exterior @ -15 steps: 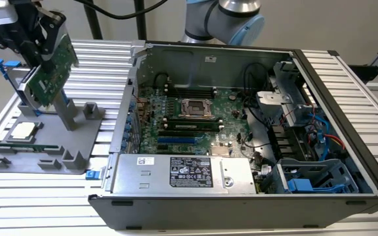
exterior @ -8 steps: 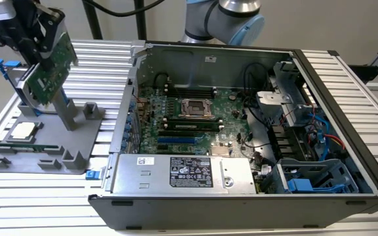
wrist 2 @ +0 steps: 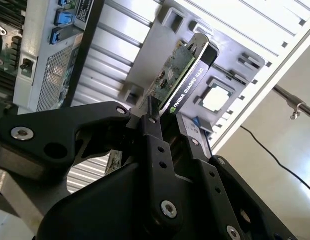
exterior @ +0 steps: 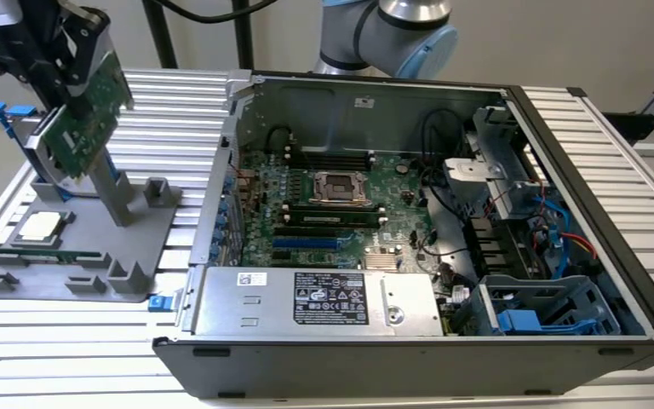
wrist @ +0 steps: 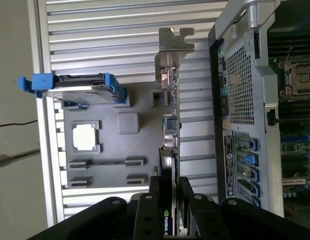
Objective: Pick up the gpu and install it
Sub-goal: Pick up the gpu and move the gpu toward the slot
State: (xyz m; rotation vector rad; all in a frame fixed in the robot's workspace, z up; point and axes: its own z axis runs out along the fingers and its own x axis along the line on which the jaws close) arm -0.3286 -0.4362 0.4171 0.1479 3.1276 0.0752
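Note:
The gpu (exterior: 81,126) is a flat card with a green board face, tilted above the grey holder tray (exterior: 134,243) at the exterior view's left. My gripper (exterior: 81,81) is shut on its upper end. In the second wrist view the gpu (wrist 2: 182,75) sticks out from between the black fingers (wrist 2: 153,137), its black shroud edge facing the camera. The first wrist view has the gpu (wrist: 170,130) edge-on, its silver bracket (wrist: 174,46) at the far end, and my gripper (wrist: 170,192) clamping it. I cannot tell whether its lower edge still touches the tray.
The open computer case (exterior: 582,196) lies on the slatted table, motherboard (exterior: 339,204) and blue slot (exterior: 304,243) exposed, power supply (exterior: 316,298) at its front. On the tray sit a processor chip (exterior: 41,226) and a silver hard drive with blue rails (wrist: 77,89).

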